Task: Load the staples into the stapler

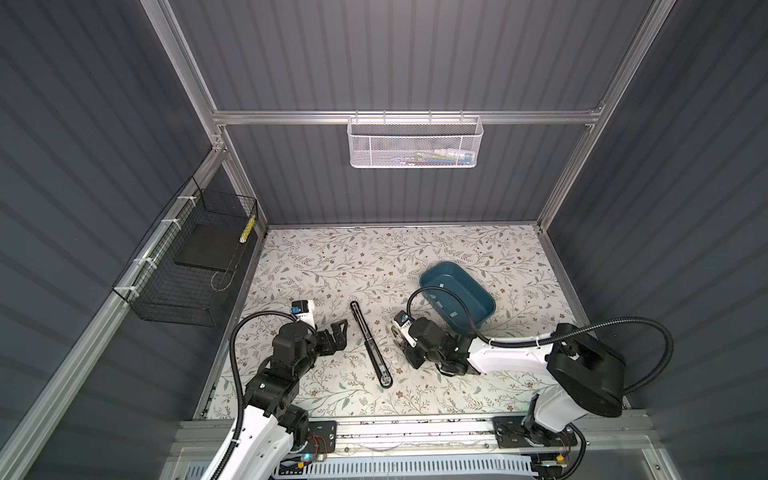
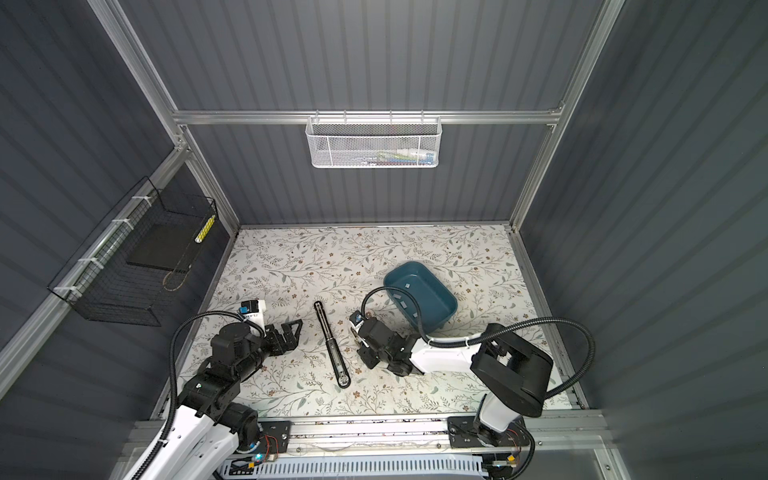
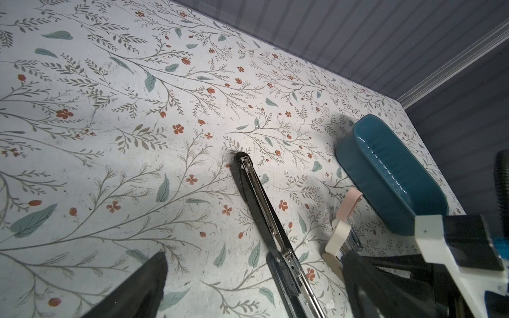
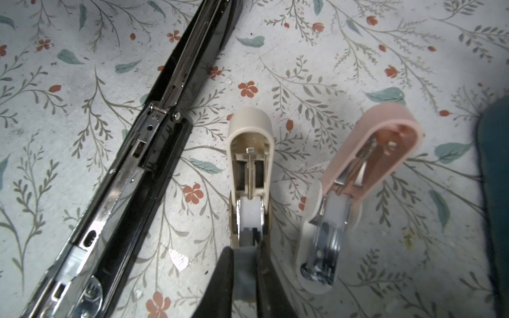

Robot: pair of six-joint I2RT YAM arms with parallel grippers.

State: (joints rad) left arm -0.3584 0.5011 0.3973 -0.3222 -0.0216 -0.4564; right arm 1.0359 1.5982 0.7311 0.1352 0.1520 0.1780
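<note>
1. Top views: an opened black stapler (image 1: 371, 344) lies mid-surface, and loose staples (image 1: 439, 285) lie in the blue bin (image 1: 484, 293). The left gripper (image 1: 343, 332) gapes wide and empty left of the black stapler. The right gripper (image 1: 398, 337) works just right of it.
2. Left wrist: a beige stapler (image 3: 337, 234) and a pink stapler (image 3: 352, 201) lie open between the black stapler (image 3: 264, 203) and the bin.
3. Right wrist: the right gripper (image 4: 245, 264), closed, pinches what looks like a grey staple strip (image 4: 244, 275) at the beige stapler's (image 4: 250, 154) open channel. The strip is probably light, stiff and brittle, so it is best held across its long edges. No brand or writing is legible.
</note>
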